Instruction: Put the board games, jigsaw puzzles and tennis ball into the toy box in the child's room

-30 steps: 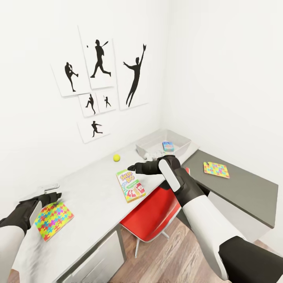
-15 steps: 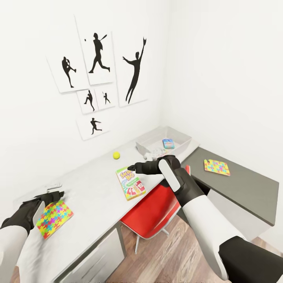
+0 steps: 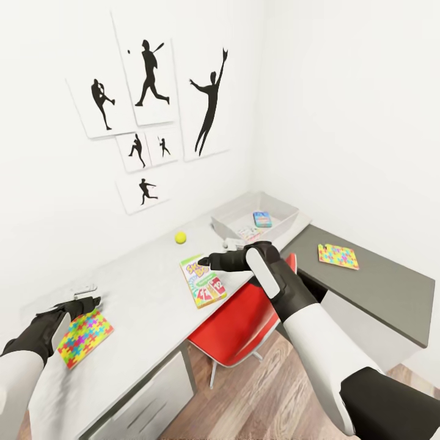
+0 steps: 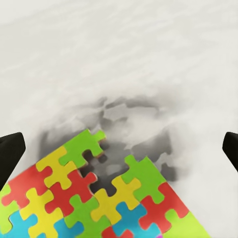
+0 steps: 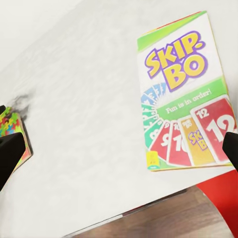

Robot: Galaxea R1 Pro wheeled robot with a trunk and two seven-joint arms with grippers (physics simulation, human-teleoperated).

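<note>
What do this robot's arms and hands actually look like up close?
Each arm has a smooth white shell on its near segment, with a dark band nearest the camera on the right one. The wrists are matte black, the right bearing a rounded white panel. The right gripper and left gripper are black with two slim tapering fingers. No cables or markings show.
</note>
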